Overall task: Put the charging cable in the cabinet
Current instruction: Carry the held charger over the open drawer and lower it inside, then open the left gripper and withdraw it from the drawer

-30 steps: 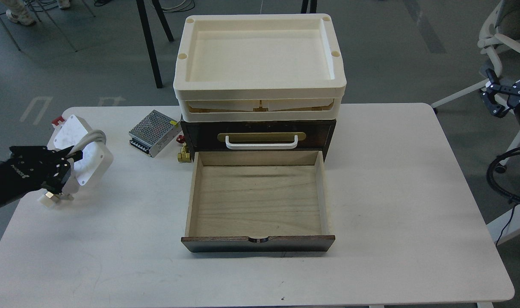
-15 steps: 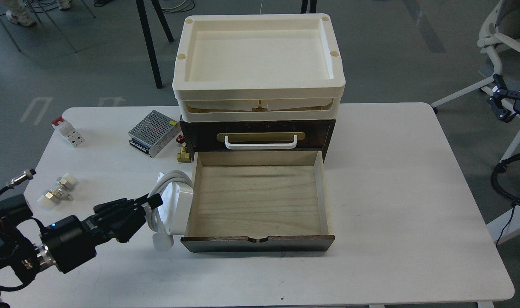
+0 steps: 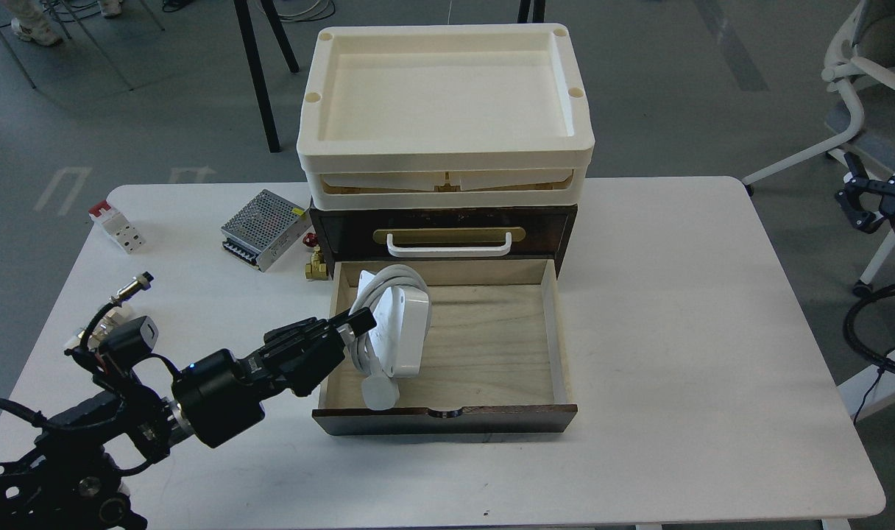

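Observation:
The charging cable (image 3: 400, 331) is a flat white block with a white cord looped around it and a round puck hanging at its lower end. My left gripper (image 3: 352, 327) is shut on it and holds it on edge over the left part of the open drawer. The cabinet (image 3: 447, 232) is a dark brown drawer unit. Its lower drawer (image 3: 484, 346) is pulled out, with a pale wood interior. The upper drawer has a white handle (image 3: 449, 246) on a brass plate. My right gripper (image 3: 863, 202) is at the far right edge, off the table, fingers apart and empty.
Cream plastic trays (image 3: 445, 110) are stacked on the cabinet. A silver perforated power-supply box (image 3: 265, 228) and a brass fitting (image 3: 316, 266) lie left of the cabinet. A white-and-red breaker block (image 3: 116, 227) sits at the table's far left. A small connector (image 3: 98, 331) lies behind my left arm.
My left gripper has carried the charging cable from the table's left side rightward, past the drawer's left wall, to above the drawer's interior. The right gripper has shifted slightly at the right edge.

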`<state>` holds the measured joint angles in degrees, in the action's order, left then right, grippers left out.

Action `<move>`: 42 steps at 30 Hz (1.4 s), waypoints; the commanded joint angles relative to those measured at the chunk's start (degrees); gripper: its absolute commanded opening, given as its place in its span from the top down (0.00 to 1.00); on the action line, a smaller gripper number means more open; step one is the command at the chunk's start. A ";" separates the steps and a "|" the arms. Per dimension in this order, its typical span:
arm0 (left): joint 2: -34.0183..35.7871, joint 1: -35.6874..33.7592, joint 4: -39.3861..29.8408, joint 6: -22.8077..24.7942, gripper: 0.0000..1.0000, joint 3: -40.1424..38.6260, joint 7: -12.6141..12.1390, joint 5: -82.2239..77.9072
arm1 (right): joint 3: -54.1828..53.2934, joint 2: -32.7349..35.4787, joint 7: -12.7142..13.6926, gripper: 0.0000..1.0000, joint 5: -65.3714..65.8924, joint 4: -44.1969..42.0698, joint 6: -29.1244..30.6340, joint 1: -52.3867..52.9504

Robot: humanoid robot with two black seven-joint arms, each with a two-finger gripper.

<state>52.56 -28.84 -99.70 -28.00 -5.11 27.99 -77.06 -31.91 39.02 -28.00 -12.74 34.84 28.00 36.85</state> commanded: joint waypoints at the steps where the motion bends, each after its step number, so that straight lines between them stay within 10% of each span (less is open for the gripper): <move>1: -2.80 0.19 0.64 0.00 0.99 -0.69 0.01 0.42 | 0.01 0.00 0.00 0.00 -0.01 -0.03 0.00 -0.29; 13: -17.13 0.36 18.74 0.00 0.88 -0.69 0.01 3.59 | -1.05 -0.17 0.00 0.00 -0.09 0.06 0.00 -0.81; 19: -20.04 0.19 21.04 0.00 0.35 -0.78 0.01 3.76 | -1.14 -0.18 0.00 0.00 -0.10 0.06 0.00 -1.87; 25: -21.71 0.19 21.04 0.00 0.13 -0.86 0.01 5.08 | -1.22 -0.09 0.00 0.00 -0.71 0.14 0.00 -2.39; 34: -7.86 4.22 16.92 0.00 0.12 -12.28 0.01 17.11 | -2.10 0.00 0.00 0.00 -0.98 0.85 0.00 -1.96; 42: 1.76 4.41 30.77 39.37 0.09 -30.35 0.01 47.48 | 0.09 -0.09 0.00 0.00 1.56 2.25 0.00 3.31</move>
<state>54.02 -23.84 -75.62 -2.44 -26.22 27.99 -42.42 -33.01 39.05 -28.00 -12.83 36.14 28.00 38.46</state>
